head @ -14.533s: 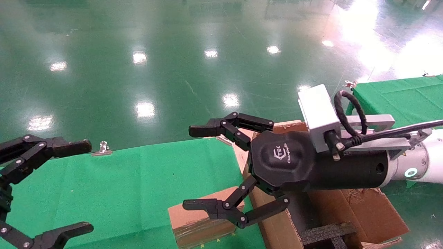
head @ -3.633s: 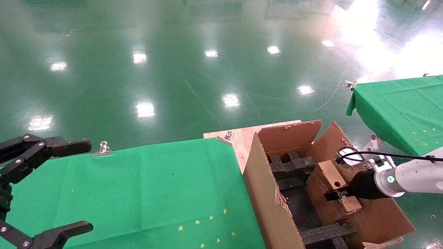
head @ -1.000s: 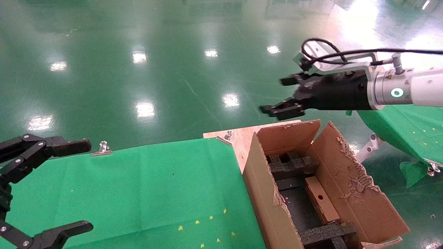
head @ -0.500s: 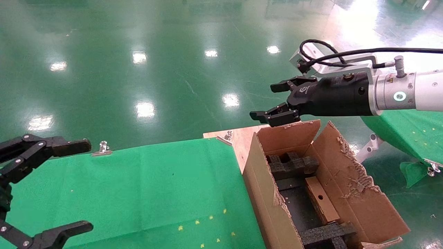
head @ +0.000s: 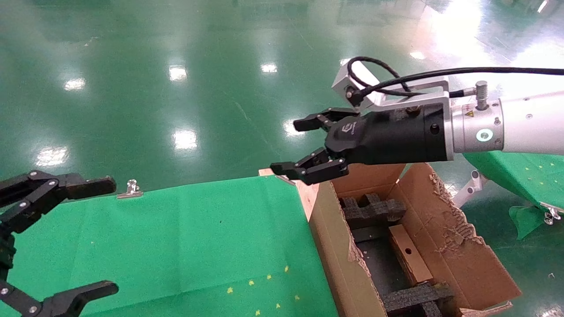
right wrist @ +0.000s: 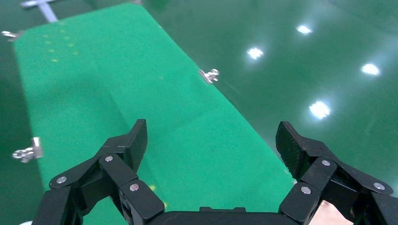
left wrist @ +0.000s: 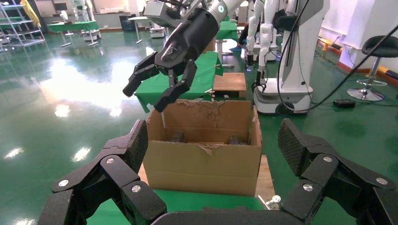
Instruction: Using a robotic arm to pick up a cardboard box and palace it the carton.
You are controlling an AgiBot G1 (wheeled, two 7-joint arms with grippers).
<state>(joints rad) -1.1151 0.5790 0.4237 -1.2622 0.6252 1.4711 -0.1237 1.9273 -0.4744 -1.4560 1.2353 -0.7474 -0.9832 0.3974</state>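
While 1 cardboard box [head: 407, 254] lies in 1 carton [head: 458, 255], right end effector [head: 304, 147] hangs above w/ fingers apart, empty.

Worktop [head: 176, 229] under green cloth, held by metal clips [head: 129, 189] at its far edge; small yellow marks [head: 264, 281] near the front. Right of it, a bare wood board [head: 308, 193] carrying the carton [head: 348, 268]. Second green-clothed worktop [head: 520, 171] far right. Glossy green floor [head: 176, 88] all around.
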